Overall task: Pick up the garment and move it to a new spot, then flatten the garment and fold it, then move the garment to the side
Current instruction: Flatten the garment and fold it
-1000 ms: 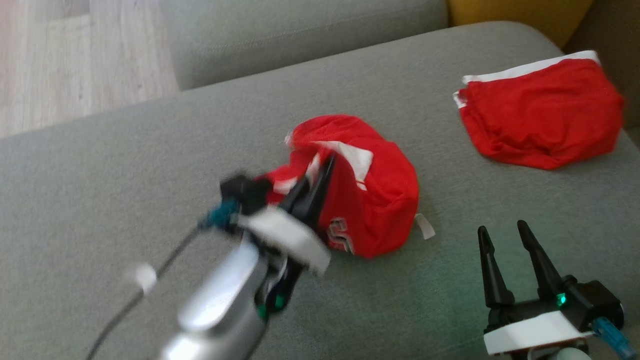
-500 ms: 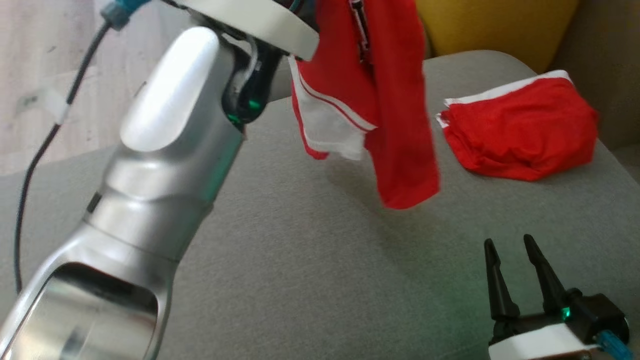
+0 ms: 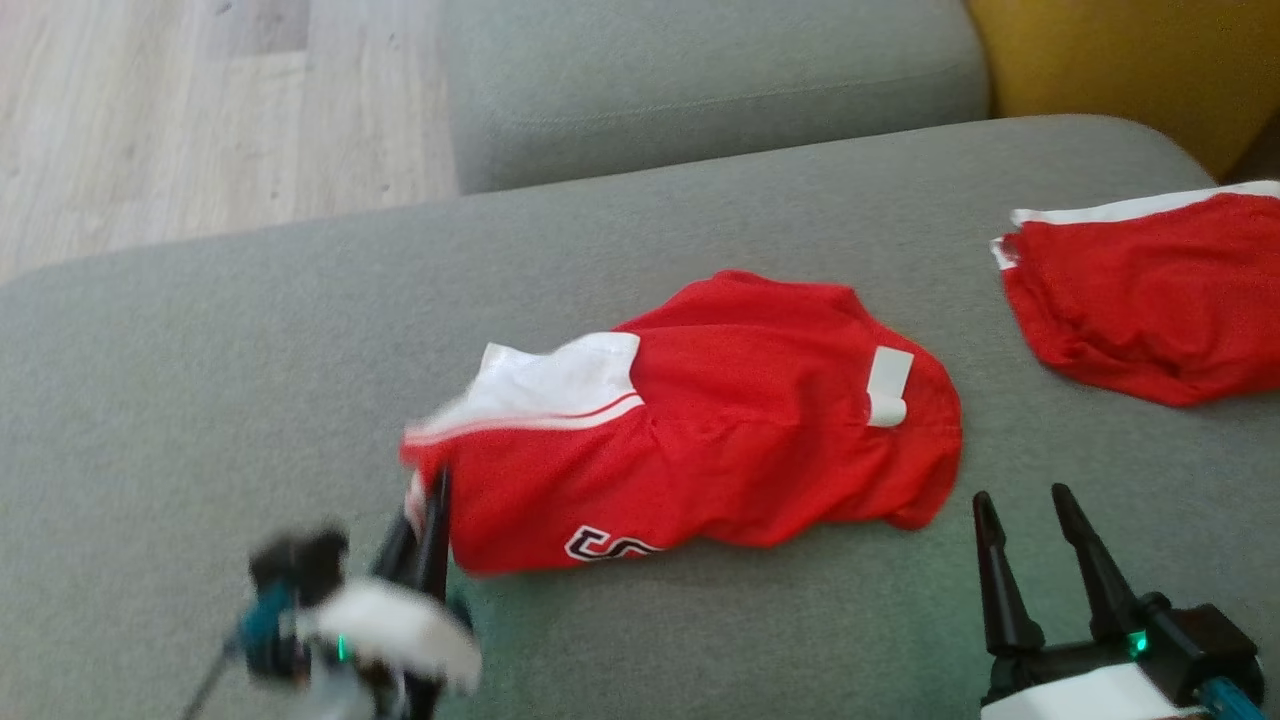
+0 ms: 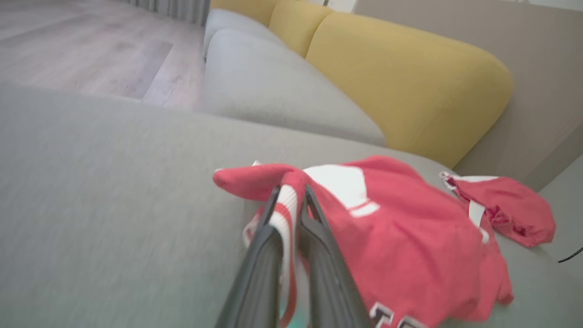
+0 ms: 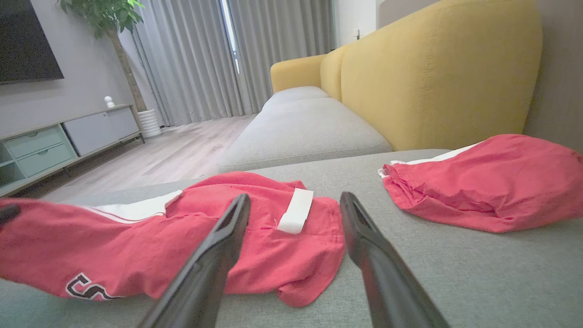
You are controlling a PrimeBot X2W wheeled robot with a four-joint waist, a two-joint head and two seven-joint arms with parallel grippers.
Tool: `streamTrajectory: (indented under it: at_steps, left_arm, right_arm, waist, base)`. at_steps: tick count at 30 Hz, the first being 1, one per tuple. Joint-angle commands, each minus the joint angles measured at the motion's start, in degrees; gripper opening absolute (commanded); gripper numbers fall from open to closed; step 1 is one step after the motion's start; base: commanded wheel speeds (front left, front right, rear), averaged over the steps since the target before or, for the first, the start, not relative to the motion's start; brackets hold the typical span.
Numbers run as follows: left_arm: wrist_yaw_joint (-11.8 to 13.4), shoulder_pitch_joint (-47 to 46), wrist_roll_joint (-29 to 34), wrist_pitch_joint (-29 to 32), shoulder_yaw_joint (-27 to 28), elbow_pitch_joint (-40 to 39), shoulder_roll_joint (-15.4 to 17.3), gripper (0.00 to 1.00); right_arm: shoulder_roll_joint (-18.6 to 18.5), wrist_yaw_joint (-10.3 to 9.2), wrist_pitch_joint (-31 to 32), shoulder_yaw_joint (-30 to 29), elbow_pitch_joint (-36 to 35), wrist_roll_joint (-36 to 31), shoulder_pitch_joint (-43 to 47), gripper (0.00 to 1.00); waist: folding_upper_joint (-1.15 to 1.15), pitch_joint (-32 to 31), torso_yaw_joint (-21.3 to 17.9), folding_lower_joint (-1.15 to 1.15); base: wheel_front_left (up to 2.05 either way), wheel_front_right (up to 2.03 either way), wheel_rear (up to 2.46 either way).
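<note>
Grey sofa seat [image 3: 200, 350], red sports garment [image 3: 720, 430] lying across its middle.
Left gripper [image 4: 291, 193] is pinched shut on the garment's white-striped left end near the seat's front edge; the cloth's long axis runs rightward from it to a loose end just ahead of the right gripper [image 3: 1021, 495], wide open, empty, the nearer one. A second red garment [image 3: 1150, 300] lies at the right edge.
</note>
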Motion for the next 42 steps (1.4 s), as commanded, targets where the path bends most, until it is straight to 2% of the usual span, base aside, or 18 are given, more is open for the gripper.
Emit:
streamTrajectory:
  at_steps: [1, 6, 7, 8, 9, 12, 14, 17, 20, 24, 27, 32, 36, 42]
  left_arm:
    - [0.44, -2.44, -0.17, -0.93, 2.59, -3.12, 1.02, 0.00]
    - [2.54, 8.21, -0.64, -1.74, 1.34, -8.96, 0.71, 0.00]
    - [2.86, 9.43, -0.53, -1.66, 0.84, -9.91, 0.64, 0.05]
    - [3.08, 10.44, -0.61, -1.23, 0.32, -10.83, 0.53, 0.62]
    - [3.16, 11.05, -0.54, -0.77, -0.19, -11.84, 0.60, 1.00]
    - [4.17, 11.22, -0.48, 0.62, -0.04, -15.47, 1.72, 1.00]
    - [4.62, 9.74, -0.52, 2.40, 0.89, -18.87, 3.60, 1.00]
    - [4.62, 4.29, 0.53, 6.84, 2.62, -23.97, 8.45, 1.00]
    - [2.91, -3.89, 1.78, 13.50, 2.89, -25.19, 12.91, 1.00]
    - [-2.51, -15.40, 3.07, 24.33, -1.27, -20.55, 15.67, 1.00]
    - [-4.88, -22.81, 2.39, 30.51, -5.60, -16.06, 15.93, 1.00]
    - [-5.39, -30.51, -2.28, 38.46, -13.55, -9.40, 18.47, 1.00]
    - [-5.41, -33.73, -4.56, 39.34, -17.88, -4.83, 20.26, 1.00]
    - [-5.42, -36.00, -7.03, 38.98, -21.66, 1.62, 20.48, 1.00]
  right_arm:
    - [-0.37, 0.39, -0.37, 1.10, -2.13, -0.15, -1.47, 1.00]
    - [-0.88, 0.39, -0.37, 0.97, -2.01, -0.06, -2.00, 1.00]
    - [-0.97, 0.39, -0.37, 1.00, -1.98, -0.05, -2.14, 1.00]
    - [-1.05, 0.39, -0.37, 1.00, -1.96, -0.02, -2.30, 1.00]
    - [-1.16, 0.39, -0.37, 1.05, -1.95, 0.01, -2.46, 1.00]
    - [-1.53, 0.39, -0.37, 1.53, -1.93, -0.04, -2.91, 1.00]
    - [-1.74, 0.39, -0.37, 1.63, -2.04, -0.03, -3.27, 1.00]
    - [-2.18, 0.39, -0.37, 1.97, -2.20, -0.06, -3.40, 1.00]
    - [-3.01, 0.39, -0.37, 2.92, -1.93, -0.03, -3.82, 1.00]
    - [-4.13, 0.39, -0.37, 4.35, -2.06, 0.21, -6.21, 1.00]
    - [-4.87, 0.39, -0.37, 5.00, -2.34, 0.34, -8.15, 1.00]
    - [-5.51, 0.39, -0.37, 6.37, -2.02, 0.82, -11.03, 1.00]
    - [-5.23, 0.39, -0.37, 6.38, -1.78, 1.18, -11.94, 1.00]
    - [-4.69, 0.39, -0.37, 6.67, -1.68, 1.47, -12.66, 1.00]
  waist:
    - [0.00, 0.98, 1.03, 0.00]
    - [0.00, 2.17, 3.39, 0.00]
    - [0.00, 2.31, 3.73, 0.00]
    - [0.00, 2.45, 4.05, 0.00]
    - [0.00, 2.61, 4.33, 0.00]
    - [0.00, 2.98, 4.72, 0.00]
    - [0.00, 3.51, 4.86, 0.00]
    - [0.00, 4.43, 5.42, 0.00]
    - [0.00, 5.70, 5.65, 0.00]
    - [0.00, 8.35, 4.55, 0.00]
    - [0.00, 10.38, 3.20, 0.00]
    - [0.00, 13.01, 0.18, 0.00]
    - [0.00, 14.29, -1.40, 0.00]
    - [0.00, 15.82, -2.63, 0.00]
  base:
    - [0.00, 0.00, 0.00]
    - [0.00, 0.00, 0.00]
    - [0.00, 0.00, 0.00]
    - [0.00, 0.00, 0.00]
    - [0.00, 0.00, 0.00]
    - [0.00, 0.00, 0.00]
    - [0.00, 0.00, 0.00]
    - [0.00, 0.00, 0.00]
    - [0.00, 0.00, 0.00]
    - [0.00, 0.00, 0.00]
    - [0.00, 0.00, 0.00]
    - [0.00, 0.00, 0.00]
    - [0.00, 0.00, 0.00]
    - [0.00, 0.00, 0.00]
